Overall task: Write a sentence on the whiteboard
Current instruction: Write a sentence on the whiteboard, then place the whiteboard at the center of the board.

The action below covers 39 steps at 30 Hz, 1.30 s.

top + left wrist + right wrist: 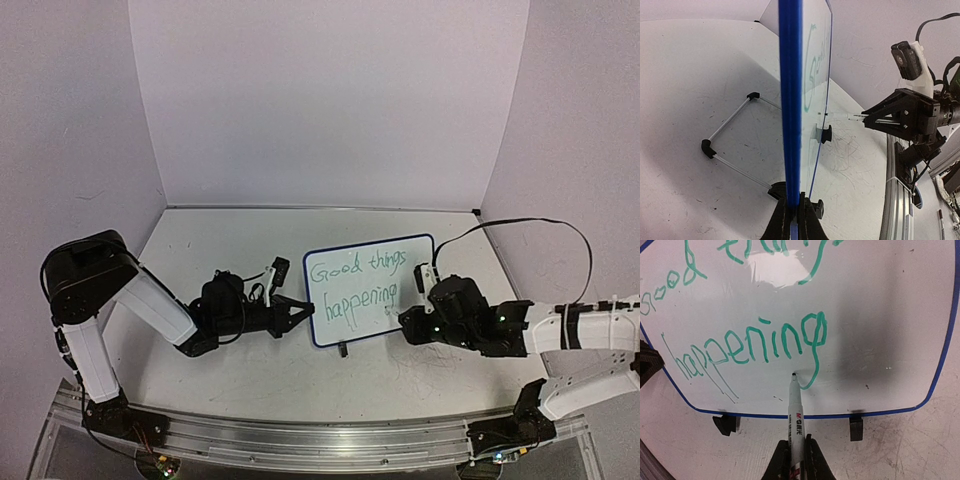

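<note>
The whiteboard stands upright on two black clip feet, its blue frame seen edge-on in the left wrist view. Green words, the sentence, read "Good things" over "happening". My left gripper is shut on the board's blue edge, at its left side in the top view. My right gripper is shut on a white marker. The marker's tip sits at the board face just left of the tail of the last "g". In the top view the right gripper is at the board's lower right.
A wire stand with black corner pieces lies on the scuffed tabletop behind the board. The metal rail carrying both arm bases runs along the near edge. A black cable loops above the right arm.
</note>
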### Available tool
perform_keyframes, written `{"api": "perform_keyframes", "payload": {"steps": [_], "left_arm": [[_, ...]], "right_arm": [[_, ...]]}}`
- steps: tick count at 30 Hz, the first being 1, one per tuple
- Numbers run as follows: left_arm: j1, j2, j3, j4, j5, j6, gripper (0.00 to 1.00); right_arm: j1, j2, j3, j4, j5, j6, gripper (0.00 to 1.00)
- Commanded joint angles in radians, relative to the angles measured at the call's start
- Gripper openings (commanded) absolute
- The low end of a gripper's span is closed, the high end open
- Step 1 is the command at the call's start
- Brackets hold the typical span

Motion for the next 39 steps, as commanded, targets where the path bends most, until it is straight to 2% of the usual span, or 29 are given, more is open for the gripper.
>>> {"api": "perform_keyframes", "payload": {"steps": [1,6,15,20,24,26,30,33,37,39], "left_arm": [[0.001,-0.041,-0.012,-0.001,-0.024,0.031,0.00],[0.001,-0.039,-0.014,-0.002,-0.018,0.030,0.00],[0.001,-0.033,-0.008,-0.002,-0.015,0.026,0.00],[0.001,-0.023,-0.001,-0.001,-0.012,0.026,0.00],[0.001,-0.033,-0.005,-0.001,-0.012,0.018,0.01],[0.001,-0.046,-0.010,-0.004,-0.015,0.015,0.06],[0.002,-0.084,-0.015,-0.023,-0.031,0.001,0.24],[0.002,-0.156,-0.027,-0.096,-0.060,0.002,0.37],[0.002,-0.329,-0.071,-0.261,-0.138,0.001,0.46],[0.002,-0.440,-0.091,-0.383,-0.195,-0.012,0.57]], "right_arm": [[-0.002,-0.054,-0.010,-0.063,0.068,0.049,0.00],[-0.003,-0.059,-0.020,-0.066,0.112,0.069,0.00],[-0.028,0.012,0.004,0.012,0.159,0.011,0.00],[-0.028,-0.008,0.020,0.036,0.173,-0.003,0.00],[-0.023,-0.083,0.085,-0.181,0.113,0.065,0.00],[-0.022,-0.163,0.104,-0.269,0.082,0.085,0.00],[-0.023,-0.280,0.192,-0.388,0.105,0.049,0.00],[-0.024,-0.345,0.224,-0.386,0.150,0.006,0.00],[-0.023,-0.342,0.244,-0.341,0.180,-0.037,0.00],[-0.023,-0.333,0.244,-0.308,0.174,-0.066,0.00]]}}
